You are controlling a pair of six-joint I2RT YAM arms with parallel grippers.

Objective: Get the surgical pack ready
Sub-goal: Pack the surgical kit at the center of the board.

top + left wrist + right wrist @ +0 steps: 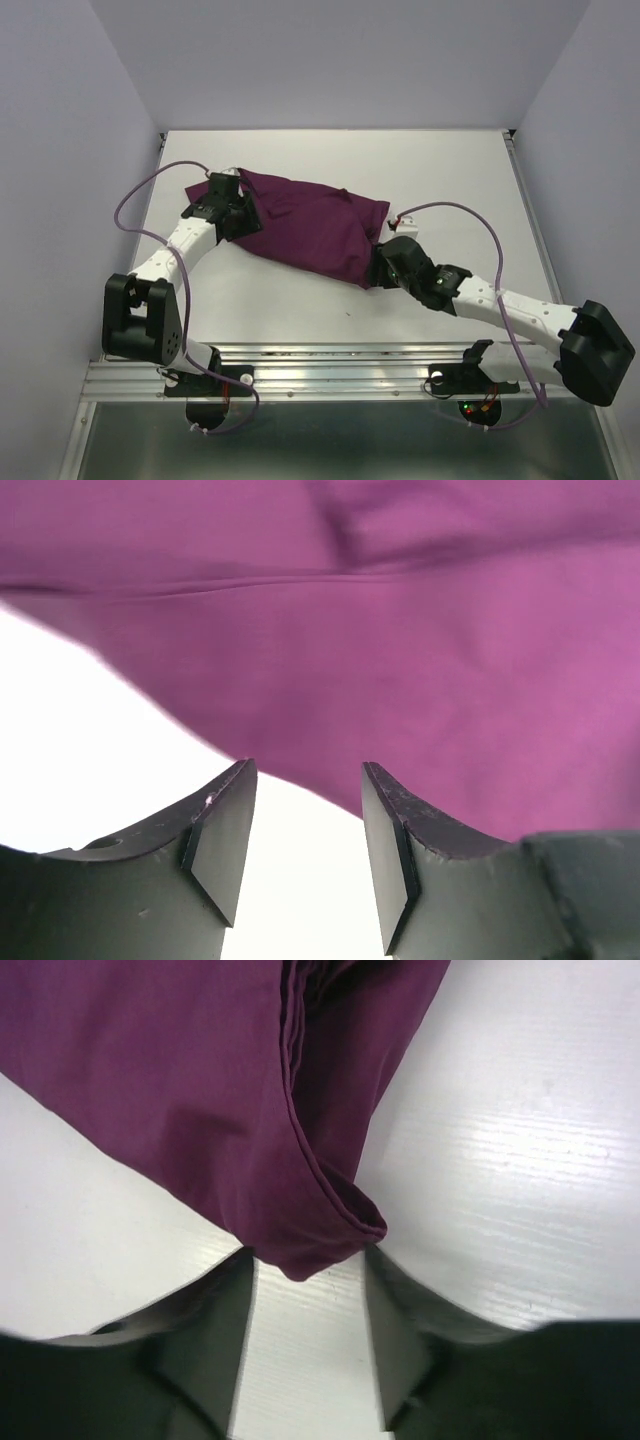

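The surgical pack point(310, 228) lies on the white table as a folded deep-purple cloth bundle; whatever it wraps is hidden. My left gripper point(240, 208) is at the bundle's left end, open; in the left wrist view its fingers point(225, 830) stand apart at the cloth's edge point(400, 680), which runs slantwise between their tips. My right gripper point(380, 262) is at the bundle's right near corner, open. In the right wrist view the folded cloth corner point(330, 1230) lies at the tips of the spread fingers point(210, 1330), not pinched.
White table point(440, 180) with walls on three sides. A metal rail point(330, 365) runs along the near edge by the arm bases. Purple cables point(135, 200) loop off both arms.
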